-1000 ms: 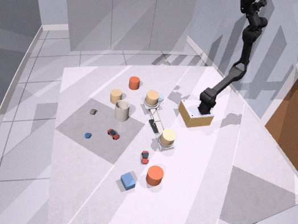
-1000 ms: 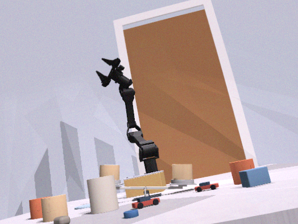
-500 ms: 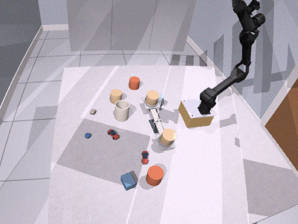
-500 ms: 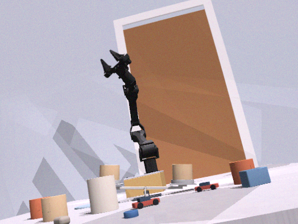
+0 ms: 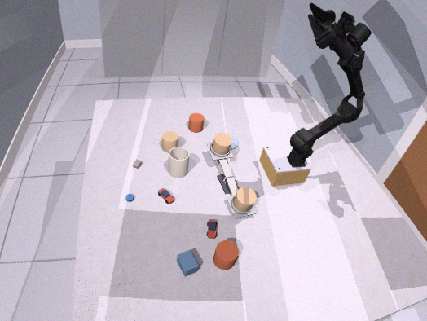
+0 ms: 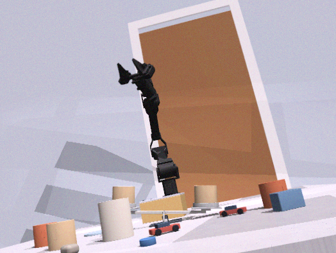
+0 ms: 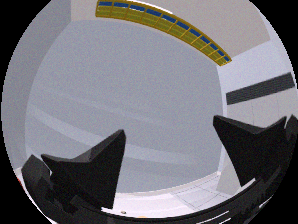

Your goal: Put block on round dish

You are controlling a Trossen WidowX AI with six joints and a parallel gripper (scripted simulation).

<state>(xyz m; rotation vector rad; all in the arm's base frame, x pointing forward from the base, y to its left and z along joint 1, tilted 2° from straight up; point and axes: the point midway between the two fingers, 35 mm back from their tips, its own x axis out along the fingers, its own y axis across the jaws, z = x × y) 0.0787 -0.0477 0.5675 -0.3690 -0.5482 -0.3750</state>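
Two tan cups stand upside down on the balance (image 5: 226,173) (image 6: 144,212): the far cup (image 5: 222,144) (image 6: 124,193) and the near cup (image 5: 244,200) (image 6: 205,194). I cannot tell whether the beam tilts. No block shows; anything under the cups is hidden. The pale blue round dish (image 5: 235,142) (image 6: 92,234) lies behind the far cup, partly covered by it in the top view. My gripper (image 5: 310,10) (image 6: 126,61) (image 7: 170,127) is open and empty, high above the table and away from both cups. The wrist view shows mostly walls between the fingers.
A yellow base block (image 5: 288,178) (image 6: 163,207) carries the arm. A grey-white holder (image 5: 178,164) (image 6: 115,221), another tan cylinder (image 5: 169,142), two red cylinders (image 5: 196,123) (image 5: 226,255), a blue box (image 5: 187,262), two red cars (image 5: 165,195) (image 5: 212,228), a blue disc (image 5: 129,197) and a small stone (image 5: 137,164) stand around.
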